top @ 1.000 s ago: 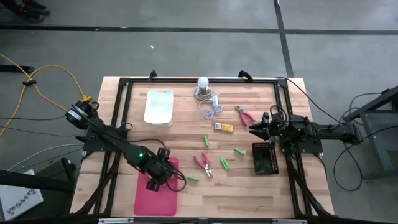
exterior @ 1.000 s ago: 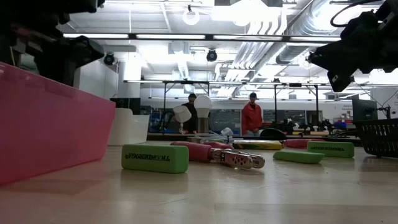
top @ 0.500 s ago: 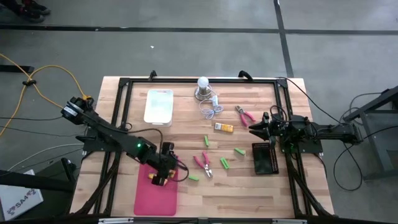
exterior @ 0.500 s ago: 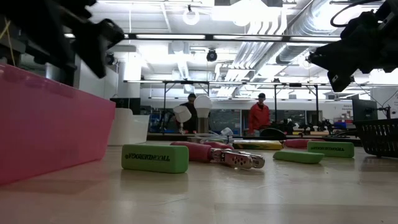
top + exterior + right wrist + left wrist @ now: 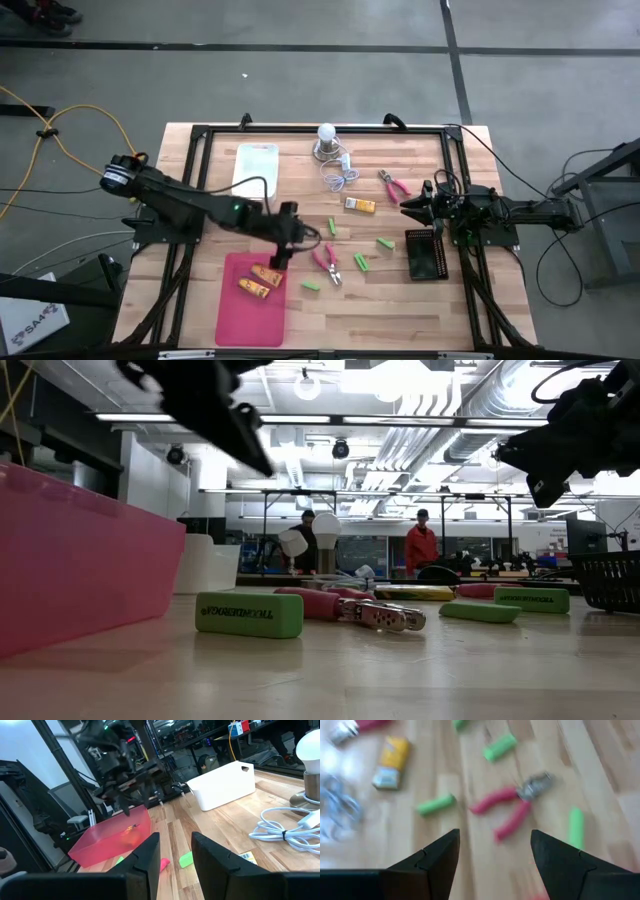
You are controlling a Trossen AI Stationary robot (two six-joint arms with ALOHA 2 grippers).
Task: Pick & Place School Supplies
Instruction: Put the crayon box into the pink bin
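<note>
Release is done: two orange-yellow oblong pieces (image 5: 258, 280) now lie in the pink plastic bin (image 5: 232, 320), and the left claw (image 5: 287, 232), wide and empty, swings toward the orange-yellow box on the wooden tabletop (image 5: 400, 310), next pick likely

High cam looks straight down, whole tabletop (image 5: 400, 310) edge to edge plus both my arms. Low cam sits at tabletop level, faces level across into the room, very near the green eraser (image 5: 249, 614) and the pink bin (image 5: 90, 560) wall. Left wrist cam points down, close over the pink pliers (image 5: 512, 807); high cam sees the same pliers (image 5: 327, 262) mid-table. Right wrist cam looks across the table toward the pink bin (image 5: 107, 842) and white bin (image 5: 225, 785), both also in high view.
</note>
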